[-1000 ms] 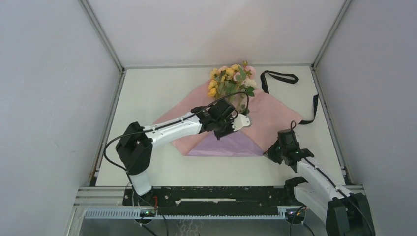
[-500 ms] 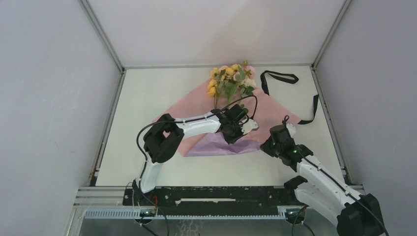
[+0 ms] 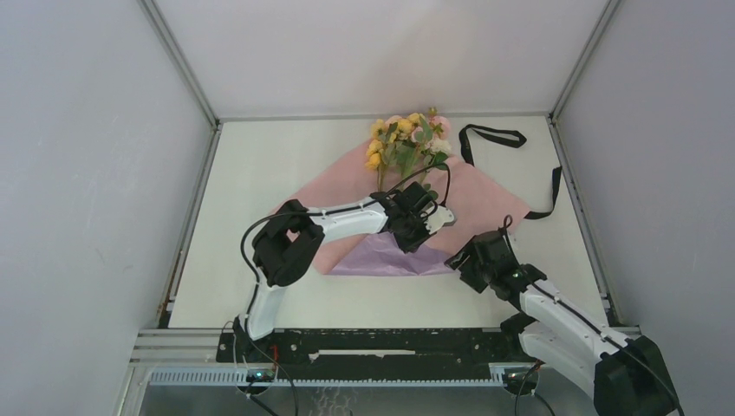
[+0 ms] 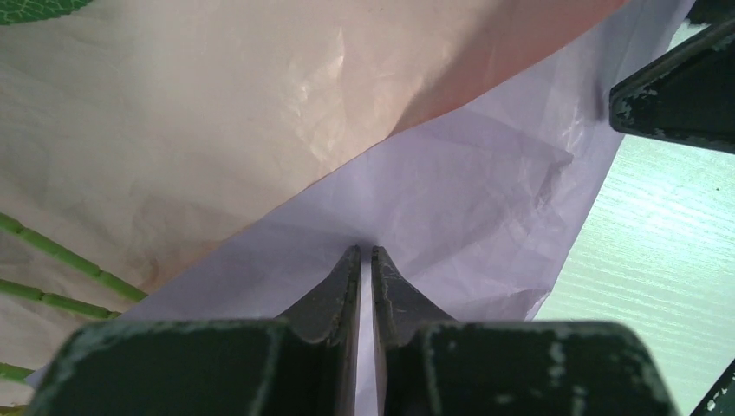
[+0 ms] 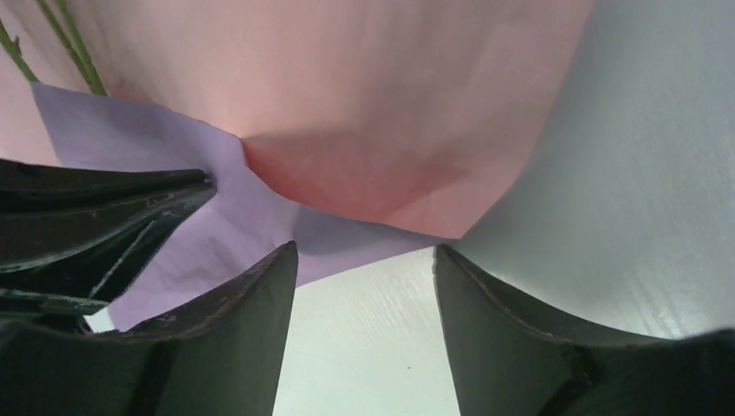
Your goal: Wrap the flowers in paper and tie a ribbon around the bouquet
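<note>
Flowers [image 3: 406, 139], one bunch, lie at the far end of one paper [image 3: 485, 195] sheet, pink with a lilac flap folded over its near part. One ribbon [image 3: 494, 134] lies far right. The left gripper [image 4: 365, 260], jaws almost together, seems to press the flap down. The right gripper [image 5: 364, 286] gapes at the flap's right corner.
</note>
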